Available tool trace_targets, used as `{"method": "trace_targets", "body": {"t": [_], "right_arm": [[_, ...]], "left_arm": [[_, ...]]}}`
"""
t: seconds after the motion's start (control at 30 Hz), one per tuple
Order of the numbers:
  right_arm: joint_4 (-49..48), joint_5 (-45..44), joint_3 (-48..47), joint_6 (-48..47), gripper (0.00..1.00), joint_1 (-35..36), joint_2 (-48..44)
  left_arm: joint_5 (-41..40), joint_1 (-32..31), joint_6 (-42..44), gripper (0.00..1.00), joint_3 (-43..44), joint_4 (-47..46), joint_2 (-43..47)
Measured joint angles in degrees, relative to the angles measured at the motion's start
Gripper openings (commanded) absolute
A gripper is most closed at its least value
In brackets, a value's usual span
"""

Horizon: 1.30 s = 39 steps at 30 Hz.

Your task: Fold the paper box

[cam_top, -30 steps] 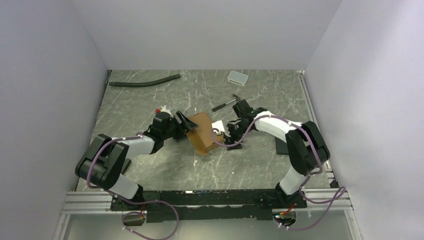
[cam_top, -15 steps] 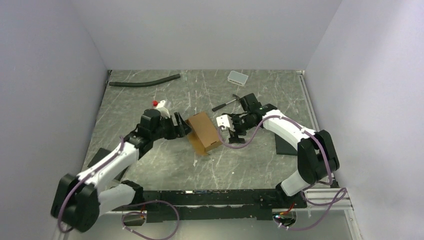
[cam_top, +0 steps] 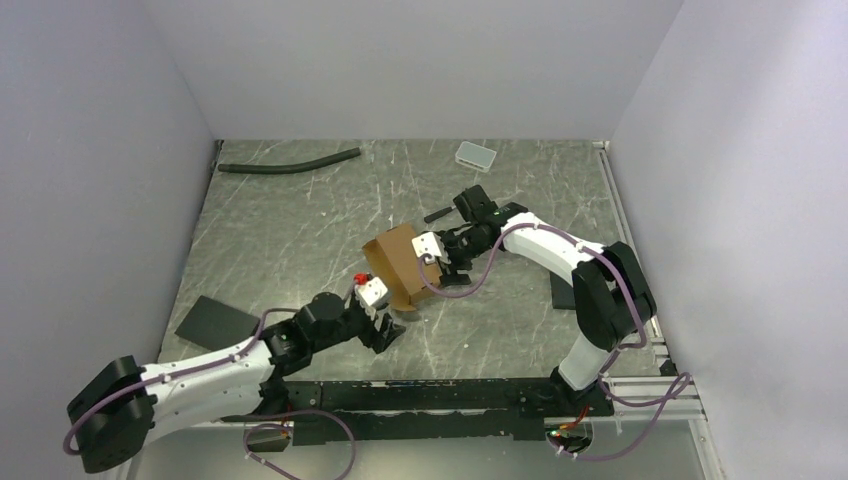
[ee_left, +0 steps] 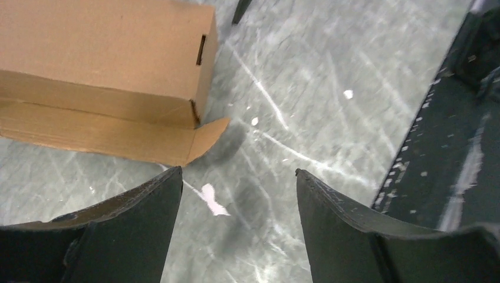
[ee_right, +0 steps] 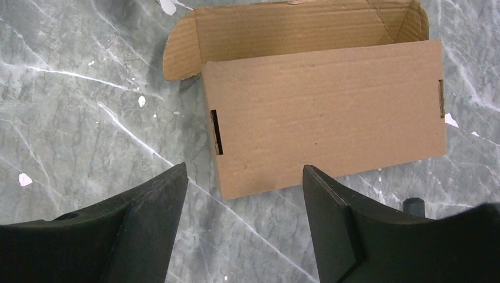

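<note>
One paper box (cam_top: 400,265), flaps open, on my desk (cam_top: 300,220) | my two hands both spread, empty | left hand (ee_left: 237,173) near it | right hand (ee_right: 244,168) just beside it

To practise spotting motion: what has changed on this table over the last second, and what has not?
The left gripper drew away from the paper box, back toward the near edge, open. The right gripper shifted closer over the box, open. Box, hose and tray stayed roughly put.
</note>
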<state>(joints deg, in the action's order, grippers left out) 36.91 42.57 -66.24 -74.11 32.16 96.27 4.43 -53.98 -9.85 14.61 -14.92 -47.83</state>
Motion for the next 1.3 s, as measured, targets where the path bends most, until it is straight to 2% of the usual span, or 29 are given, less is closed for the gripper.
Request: {"method": "trace_targets", "body": {"t": [0.37, 0.7, 0.87, 0.97, 1.07, 1.3], "right_arm": [[-1.51, 0.59, 0.33, 0.83, 0.73, -0.09, 0.02], [-1.95, 1.64, 0.33, 1.84, 0.72, -0.35, 0.09], [-1.90, 4.09, 0.33, 3.06, 0.72, -2.27, 0.09], [-1.90, 5.27, 0.33, 3.58, 0.72, -3.23, 0.09], [-1.90, 6.01, 0.33, 3.89, 0.72, -3.78, 0.09], [-2.27, 7.34, 0.33, 7.96, 0.72, -3.78, 0.28]], "left_arm": [[-5.88, -1.68, 13.20, 0.69, -1.25, -14.08, -15.87], [-5.95, -1.73, 18.91, 0.61, 0.74, -19.26, -25.05], [-6.23, -1.73, 20.24, 0.47, 1.84, -21.49, -29.55], [-6.40, -1.73, 20.96, 0.32, 2.36, -21.57, -31.23], [-7.34, -1.75, 21.46, 0.22, 2.95, -21.49, -31.91], [-8.63, -1.75, 21.59, 0.10, 3.52, -20.70, -31.93]]}}
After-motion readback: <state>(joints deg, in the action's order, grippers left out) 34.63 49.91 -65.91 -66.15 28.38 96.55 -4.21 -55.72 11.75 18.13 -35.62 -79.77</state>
